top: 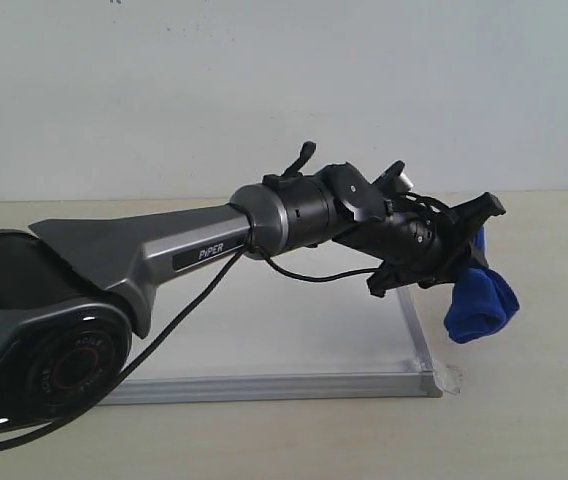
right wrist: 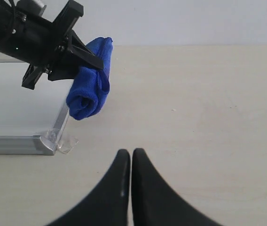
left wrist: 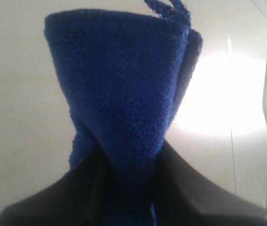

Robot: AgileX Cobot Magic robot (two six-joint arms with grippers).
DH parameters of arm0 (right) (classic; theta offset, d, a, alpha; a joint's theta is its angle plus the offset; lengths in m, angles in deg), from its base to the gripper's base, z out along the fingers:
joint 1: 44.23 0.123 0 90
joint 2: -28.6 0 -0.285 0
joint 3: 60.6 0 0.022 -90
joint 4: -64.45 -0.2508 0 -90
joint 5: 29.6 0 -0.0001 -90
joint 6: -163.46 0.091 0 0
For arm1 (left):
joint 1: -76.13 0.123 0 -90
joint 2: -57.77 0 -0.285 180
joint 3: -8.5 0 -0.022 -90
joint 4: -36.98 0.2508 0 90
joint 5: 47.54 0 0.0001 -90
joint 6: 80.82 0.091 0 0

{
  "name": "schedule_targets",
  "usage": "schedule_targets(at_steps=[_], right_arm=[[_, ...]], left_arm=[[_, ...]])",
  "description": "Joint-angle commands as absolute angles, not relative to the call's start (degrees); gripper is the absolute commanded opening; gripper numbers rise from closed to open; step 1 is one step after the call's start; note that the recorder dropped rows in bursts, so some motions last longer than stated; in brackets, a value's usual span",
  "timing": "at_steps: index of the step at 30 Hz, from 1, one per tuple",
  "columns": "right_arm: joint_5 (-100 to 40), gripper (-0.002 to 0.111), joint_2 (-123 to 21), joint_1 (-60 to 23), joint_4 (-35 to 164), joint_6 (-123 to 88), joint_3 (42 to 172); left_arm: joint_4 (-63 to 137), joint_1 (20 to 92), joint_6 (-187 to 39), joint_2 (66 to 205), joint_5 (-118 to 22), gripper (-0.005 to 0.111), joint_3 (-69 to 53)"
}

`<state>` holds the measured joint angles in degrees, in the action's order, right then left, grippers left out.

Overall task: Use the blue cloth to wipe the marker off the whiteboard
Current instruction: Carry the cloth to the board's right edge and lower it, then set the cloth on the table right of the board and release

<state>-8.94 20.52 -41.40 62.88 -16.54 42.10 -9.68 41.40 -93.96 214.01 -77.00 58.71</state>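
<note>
The blue cloth (top: 480, 305) hangs as a rolled bundle from my left gripper (top: 464, 262), which is shut on it just past the whiteboard's (top: 294, 330) right edge. In the left wrist view the blue cloth (left wrist: 119, 89) fills the space between the dark fingers (left wrist: 194, 188). The right wrist view shows the blue cloth (right wrist: 90, 92) held by the left gripper (right wrist: 79, 63) above the corner of the whiteboard (right wrist: 16, 103). My right gripper (right wrist: 131, 153) is shut on nothing, over the bare table. No marker line shows on the board; the left arm hides much of it.
The left arm (top: 144, 265) stretches across the board from the left. The board's front right corner cap (top: 434, 380) lies on the beige table (top: 534, 420). A pale wall stands behind.
</note>
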Motion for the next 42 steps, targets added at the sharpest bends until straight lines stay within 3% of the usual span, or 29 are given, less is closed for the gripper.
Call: schedule_targets(at_steps=[1, 12, 19, 42], right_arm=[[-9.1, 0.001, 20.8, -41.7, 63.2, -16.5, 42.2], [-9.1, 0.001, 20.8, -41.7, 63.2, -16.5, 42.2], [-9.1, 0.001, 20.8, -41.7, 63.2, -16.5, 42.2], [-9.1, 0.001, 20.8, -41.7, 63.2, -16.5, 42.2]], left_arm=[[-9.0, 41.2, -95.5, 212.9, -74.5, 0.004, 57.7], [-3.6, 41.2, -105.6, 211.9, -74.5, 0.004, 57.7], [18.6, 41.6, -125.0, 207.7, -74.6, 0.004, 52.5], [12.3, 40.8, -124.8, 210.2, -72.4, 0.004, 51.9]])
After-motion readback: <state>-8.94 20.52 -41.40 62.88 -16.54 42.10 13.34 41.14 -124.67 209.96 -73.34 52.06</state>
